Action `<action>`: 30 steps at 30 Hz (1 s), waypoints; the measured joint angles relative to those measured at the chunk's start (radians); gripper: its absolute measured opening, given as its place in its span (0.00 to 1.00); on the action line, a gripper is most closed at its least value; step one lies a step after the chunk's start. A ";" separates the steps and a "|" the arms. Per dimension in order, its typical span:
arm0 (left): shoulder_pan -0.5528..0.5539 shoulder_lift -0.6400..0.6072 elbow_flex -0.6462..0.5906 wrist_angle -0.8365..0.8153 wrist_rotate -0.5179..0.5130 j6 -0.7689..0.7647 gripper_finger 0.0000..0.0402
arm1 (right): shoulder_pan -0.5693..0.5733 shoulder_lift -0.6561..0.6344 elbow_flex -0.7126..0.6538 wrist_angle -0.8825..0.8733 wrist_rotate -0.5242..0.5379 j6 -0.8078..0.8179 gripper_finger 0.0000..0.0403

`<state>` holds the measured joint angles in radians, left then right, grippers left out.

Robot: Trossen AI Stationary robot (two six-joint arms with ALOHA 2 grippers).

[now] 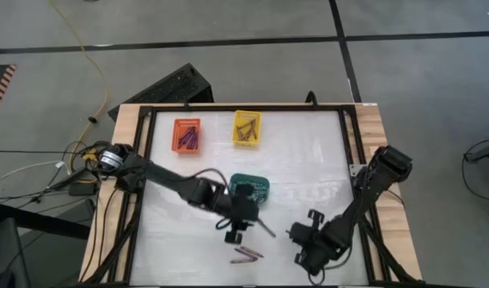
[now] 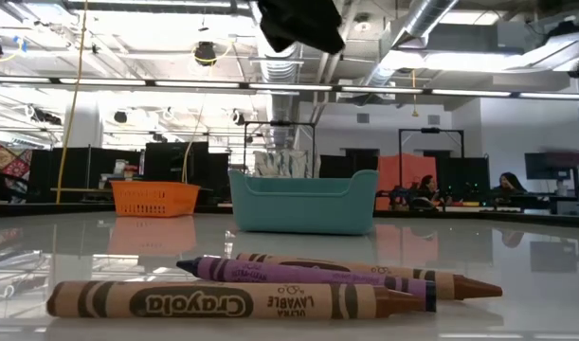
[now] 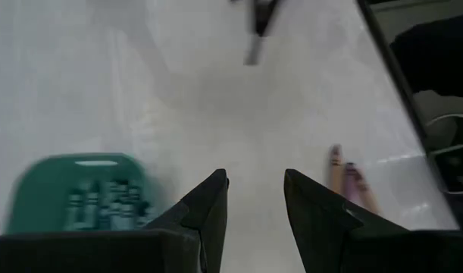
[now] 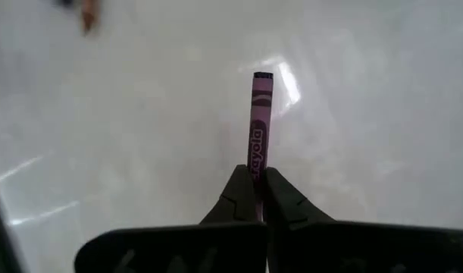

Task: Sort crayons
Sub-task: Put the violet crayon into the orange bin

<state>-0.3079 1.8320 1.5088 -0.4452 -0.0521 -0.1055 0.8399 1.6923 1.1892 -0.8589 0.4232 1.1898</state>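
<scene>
A purple crayon (image 4: 258, 121) is clamped between the closed fingers of the right tool (image 4: 259, 186), its length sticking straight out past the fingertips over the bare white table (image 1: 308, 152). In the high view this tool (image 1: 292, 234) is seen low near the table's front edge, right of centre. The left tool (image 3: 255, 199) is held with its fingers parted and nothing between them, beside the teal basket (image 1: 250, 187). Three loose crayons (image 2: 270, 284) are left lying together on the table near the front, apart from both tools.
</scene>
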 joint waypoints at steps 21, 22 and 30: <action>-0.267 0.000 -0.161 0.160 -0.569 -0.322 0.30 | -0.599 -0.207 0.000 0.034 0.046 -0.627 0.00; -0.272 0.000 -0.173 0.177 -0.585 -0.331 0.30 | -0.633 -0.208 0.000 0.051 0.030 -0.647 0.00; -0.303 0.001 -0.266 0.301 -0.658 -0.350 0.30 | -0.857 -0.199 0.000 0.257 -0.130 -0.773 0.00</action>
<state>-0.6108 1.8328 1.2428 -0.1445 -0.7106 -0.4551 -0.0171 1.4933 1.1892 -0.6015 0.2933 0.4169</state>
